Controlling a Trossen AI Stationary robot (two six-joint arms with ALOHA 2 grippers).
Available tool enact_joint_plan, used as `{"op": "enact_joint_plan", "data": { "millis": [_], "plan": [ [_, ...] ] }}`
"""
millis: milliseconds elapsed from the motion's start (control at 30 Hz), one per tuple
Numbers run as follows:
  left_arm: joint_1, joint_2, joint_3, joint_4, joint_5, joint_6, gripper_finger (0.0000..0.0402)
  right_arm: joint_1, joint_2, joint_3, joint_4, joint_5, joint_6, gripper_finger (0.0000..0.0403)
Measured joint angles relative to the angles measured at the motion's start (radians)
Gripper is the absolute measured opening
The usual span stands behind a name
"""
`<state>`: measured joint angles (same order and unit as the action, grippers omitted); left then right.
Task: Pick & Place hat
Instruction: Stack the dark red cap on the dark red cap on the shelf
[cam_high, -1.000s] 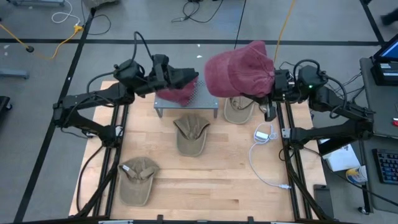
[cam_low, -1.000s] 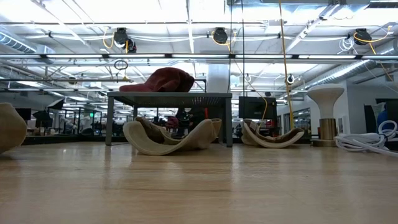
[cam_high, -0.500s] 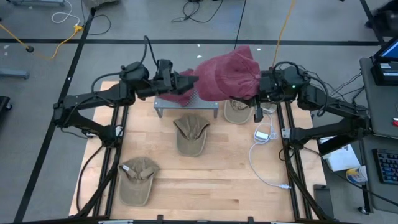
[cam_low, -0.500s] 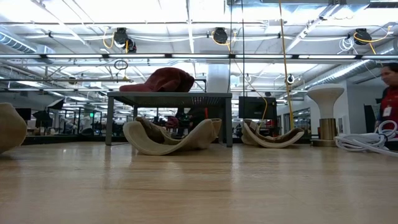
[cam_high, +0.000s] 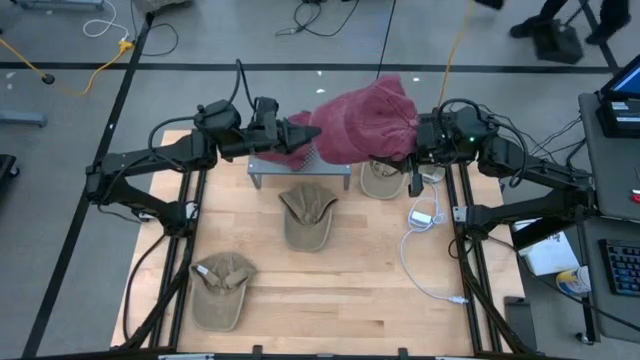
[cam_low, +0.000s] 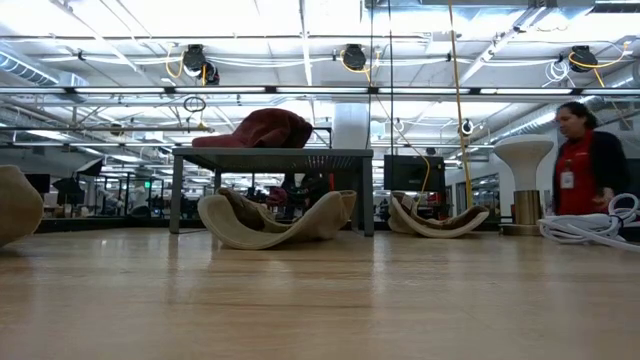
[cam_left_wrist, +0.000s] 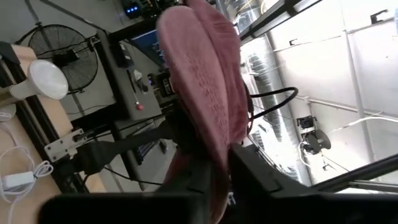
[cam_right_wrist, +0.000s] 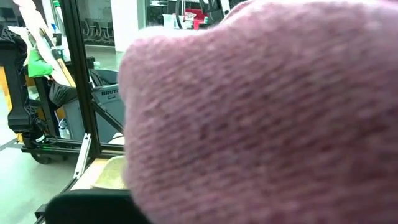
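Observation:
A dark red hat (cam_high: 365, 125) hangs in the air between my two grippers, above the far middle of the table. My left gripper (cam_high: 305, 133) is shut on its left end; the left wrist view shows the hat (cam_left_wrist: 205, 81) rising from between the fingers. My right gripper (cam_high: 418, 140) sits at the hat's right end, mostly covered by it, and the hat (cam_right_wrist: 261, 112) fills that arm's wrist view. A second red hat (cam_high: 283, 152) lies on a small grey stand (cam_high: 300, 172). My left gripper pinches the hat's lower left edge (cam_left_wrist: 214, 158) between its two fingers, which come in about level from the table's left. The hat is clear of the stand and the table. My right gripper holds the hat's right end, but the hat itself hides the place of contact.
Three tan caps lie on the wooden table: one in the middle (cam_high: 308, 215), one near the front left (cam_high: 222, 290), one at the back right (cam_high: 382, 178). A white cable (cam_high: 425, 215) trails along the right side. A person (cam_low: 585, 160) stands beyond the table.
My right gripper has carried the red hat toward the table's left and a little down, bringing its left end to my left gripper, which has edged toward the hat. In the last half second both arms have kept still.

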<state>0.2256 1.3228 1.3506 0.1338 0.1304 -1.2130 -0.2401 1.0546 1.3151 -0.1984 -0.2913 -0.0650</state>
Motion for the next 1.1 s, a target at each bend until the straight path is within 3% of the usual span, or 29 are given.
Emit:
{"op": "enact_joint_plan", "data": {
  "millis": [100,367,467,600,933,1100],
  "plan": [
    [0.0,0.0,0.0,0.009,0.01,0.026,0.0013,0.0,0.001,0.0,-0.007,0.0,0.0,0.0036],
    [0.0,-0.001,0.0,0.015,0.063,0.087,0.0009,0.0,-0.002,0.0,-0.02,-0.003,0.023,0.0034],
    [0.006,-0.001,0.0,0.031,0.08,0.086,0.001,0.0,-0.018,0.0,-0.023,-0.048,0.055,0.0043],
    [0.037,-0.01,0.0,0.049,0.139,0.071,0.0009,0.01,-0.059,0.0,-0.058,-0.106,0.093,0.0078],
    [0.102,-0.05,-0.001,0.049,0.317,0.043,0.0009,0.013,-0.16,0.0,-0.306,-0.022,0.277,0.0201],
    [0.11,-0.066,-0.001,0.048,0.387,0.003,0.0009,0.013,-0.196,0.0,-0.402,-0.027,0.2,0.0226]
  ]
}}
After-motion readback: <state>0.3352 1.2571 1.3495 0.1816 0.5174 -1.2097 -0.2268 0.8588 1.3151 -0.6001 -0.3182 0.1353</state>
